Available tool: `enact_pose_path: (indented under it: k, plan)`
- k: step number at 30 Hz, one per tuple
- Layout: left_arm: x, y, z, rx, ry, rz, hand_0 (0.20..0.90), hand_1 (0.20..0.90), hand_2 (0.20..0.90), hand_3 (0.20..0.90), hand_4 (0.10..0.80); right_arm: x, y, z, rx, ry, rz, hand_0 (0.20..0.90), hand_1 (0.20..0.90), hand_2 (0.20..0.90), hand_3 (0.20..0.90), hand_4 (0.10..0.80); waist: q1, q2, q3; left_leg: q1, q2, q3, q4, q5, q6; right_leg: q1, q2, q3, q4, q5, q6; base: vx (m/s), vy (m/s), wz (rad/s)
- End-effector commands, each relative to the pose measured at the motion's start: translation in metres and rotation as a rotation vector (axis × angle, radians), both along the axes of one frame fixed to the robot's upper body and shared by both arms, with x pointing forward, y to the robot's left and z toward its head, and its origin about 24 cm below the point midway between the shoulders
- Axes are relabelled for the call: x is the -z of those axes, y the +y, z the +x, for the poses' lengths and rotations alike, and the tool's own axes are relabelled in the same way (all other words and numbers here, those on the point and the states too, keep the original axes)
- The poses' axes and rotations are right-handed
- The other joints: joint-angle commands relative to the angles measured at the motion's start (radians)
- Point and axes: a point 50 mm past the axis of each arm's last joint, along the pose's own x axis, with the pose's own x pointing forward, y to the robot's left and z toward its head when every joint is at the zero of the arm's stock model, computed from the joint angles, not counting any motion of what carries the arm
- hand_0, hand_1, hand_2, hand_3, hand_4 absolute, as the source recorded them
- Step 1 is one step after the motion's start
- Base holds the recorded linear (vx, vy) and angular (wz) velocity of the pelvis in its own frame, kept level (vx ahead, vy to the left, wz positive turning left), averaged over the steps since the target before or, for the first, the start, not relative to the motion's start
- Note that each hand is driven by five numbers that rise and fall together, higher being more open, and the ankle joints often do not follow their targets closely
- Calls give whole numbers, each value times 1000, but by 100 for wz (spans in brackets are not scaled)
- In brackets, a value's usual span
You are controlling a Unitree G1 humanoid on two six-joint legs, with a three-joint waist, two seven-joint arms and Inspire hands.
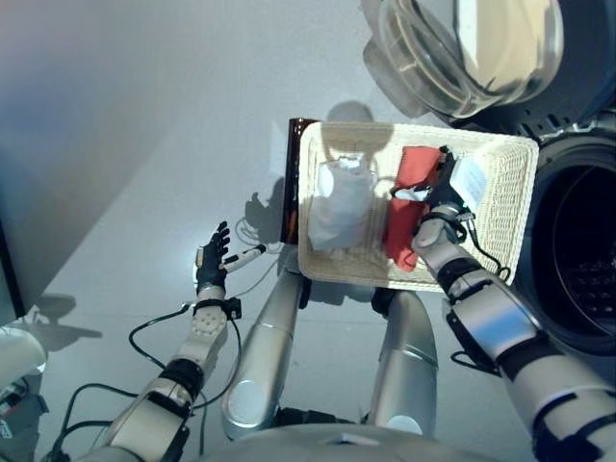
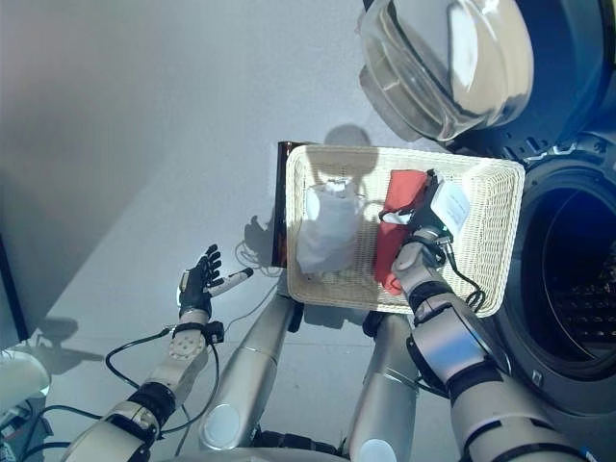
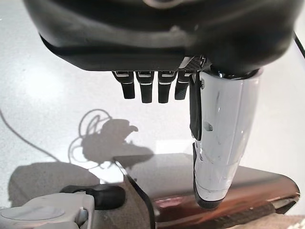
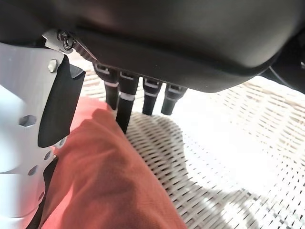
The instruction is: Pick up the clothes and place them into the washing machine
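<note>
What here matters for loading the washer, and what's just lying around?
For the job:
red cloth
pale cloth
wicker basket
washing machine drum
open door
right hand, in the basket

Just about:
dark stand under the basket
left hand, idle

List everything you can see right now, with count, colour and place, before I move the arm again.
wicker basket: one, cream-white, on a dark stand in front of the robot, next to the washer.
red garment: one, red, in the basket's right half, under the right hand.
pale garment: one, whitish-grey, in the basket's left half.
washing machine: one, dark drum, at the right, open.
washer door: one, clear glass, swung open above the basket.
dark stand: one, brown and glossy, under the basket, showing at its left side.
left hand: fingers straight, over bare floor, holding nothing.
right hand: in the basket, fingers straight beside the red garment.
</note>
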Motion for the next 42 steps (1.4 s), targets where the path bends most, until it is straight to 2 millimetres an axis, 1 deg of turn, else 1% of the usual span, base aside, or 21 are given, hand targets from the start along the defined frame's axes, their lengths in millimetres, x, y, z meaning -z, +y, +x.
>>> enact_pose_path:
  k: [1,8,9,11,12,13,16,19,20,21,22,29,30,31,32,33,36,39,40,41,42]
  plan:
    - [9,6,-10,-38,21,17,900,900,900,900,800,15,-18,-12,7,58,-3,200,200,200,200,300,1,58,-21,-5,-40,43,-18,-36,-39,83,24,13,-66,-14,41,-1,-20,-8]
    - [16,7,-14,-52,58,9,900,900,900,900,800,25,-20,-21,8,34,98,200,200,200,200,300,-22,50,-34,32,-31,53,-37,-31,-42,116,34,23,-101,1,43,11,-6,-8]
    - [17,7,-15,-52,63,9,900,900,900,900,800,26,-19,-22,4,30,117,900,900,900,900,800,-25,49,-36,38,-30,53,-36,-32,-42,120,35,24,-101,1,42,30,-7,-4]
    - [19,9,-17,-63,72,6,900,900,900,900,800,28,-13,-24,-1,-19,204,900,900,900,900,800,-33,42,-47,52,-28,55,-37,-35,-41,134,37,26,-108,0,42,57,-18,-2]
    - [23,14,-22,-80,91,8,900,900,900,900,800,31,-9,-26,3,-60,299,453,453,453,453,480,-37,32,-61,75,-26,54,-45,-38,-43,158,41,24,-119,0,43,89,-18,-1]
    - [25,17,-25,-90,103,14,900,900,900,900,800,32,-3,-27,-21,-69,302,200,200,200,200,300,-40,25,-69,88,-24,55,-51,-38,-43,171,42,24,-124,1,44,66,-13,-3]
    - [29,21,-30,-102,126,28,900,900,900,900,800,34,5,-28,-48,-77,305,200,200,200,200,300,-45,8,-88,129,-19,57,-68,-40,-43,218,43,20,-147,6,48,69,-24,-4]
    - [32,25,-35,-118,145,35,900,900,900,900,800,39,4,-31,-39,-60,309,200,200,200,200,300,-45,-4,-105,166,-20,53,-81,-42,-43,263,42,14,-169,9,50,30,-10,-4]
    - [32,25,-34,-116,144,35,900,900,900,900,800,39,4,-31,-38,-57,299,200,200,200,200,300,-44,-2,-105,163,-21,55,-86,-11,-38,265,42,1,-182,42,44,0,0,0]
    - [32,25,-35,-117,146,35,900,900,900,900,800,40,4,-32,-39,-55,298,200,200,200,200,300,-45,-7,-109,177,-22,51,-83,-42,-43,274,43,11,-172,10,52,-59,21,-1]
    - [33,27,-36,-116,152,42,900,900,900,900,800,40,1,-32,-35,-51,294,200,200,200,200,300,-43,-2,-114,179,-21,51,-93,-9,-37,283,42,-2,-192,43,45,36,-5,1]
    - [36,28,-38,-113,169,46,900,900,900,900,800,45,-1,-36,-26,-35,303,200,200,200,200,300,-47,2,-123,204,-25,54,-94,-11,-34,304,45,-2,-196,42,42,-7,5,1]
    - [36,28,-39,-115,170,44,900,900,900,900,800,45,2,-37,-42,-45,321,378,378,378,378,427,-48,2,-124,208,-23,56,-97,-11,-34,306,45,-1,-198,44,42,0,0,0]
    - [37,29,-41,-118,172,45,900,900,900,900,800,42,7,-36,-70,-69,333,900,900,900,900,800,-50,1,-126,211,-23,57,-97,-10,-33,309,46,3,-200,44,42,0,0,0]
    - [36,30,-42,-119,158,38,900,900,900,900,800,37,17,-35,-122,-107,349,900,900,900,900,800,-51,0,-128,213,-21,59,-97,-10,-33,309,47,6,-199,45,43,11,15,-3]
    - [34,29,-44,-107,142,41,900,900,900,900,800,34,20,-37,-142,-141,364,200,200,200,200,300,-52,-1,-128,216,-20,60,-97,-11,-32,312,47,7,-198,44,43,12,19,-5]
    - [38,34,-53,-119,151,54,900,900,900,900,800,31,33,-43,-208,-193,395,200,200,200,200,300,-57,-8,-133,231,-17,62,-98,-14,-30,325,48,11,-197,39,45,21,3,-5]
    - [46,37,-60,-137,206,64,900,900,900,900,800,29,42,-40,-238,-199,455,200,200,200,200,300,-59,-17,-148,254,-16,64,-104,-15,-30,349,49,8,-205,39,46,41,-11,-3]
    - [45,36,-59,-132,204,65,900,900,900,900,800,27,46,-38,-261,-197,464,900,900,900,900,800,-58,-20,-152,260,-14,63,-108,-15,-31,356,50,11,-212,41,47,37,-12,-7]
    - [46,36,-60,-126,210,68,900,900,900,900,800,24,50,-37,-284,-200,462,900,900,900,900,800,-59,-23,-157,271,-11,63,-113,-15,-31,368,52,11,-217,41,48,42,-12,-3]
    - [48,35,-61,-128,217,65,900,900,900,900,800,25,52,-38,-286,-198,465,450,450,450,450,478,-60,-26,-161,283,-10,64,-118,-15,-31,377,54,12,-224,42,49,40,-2,-2]
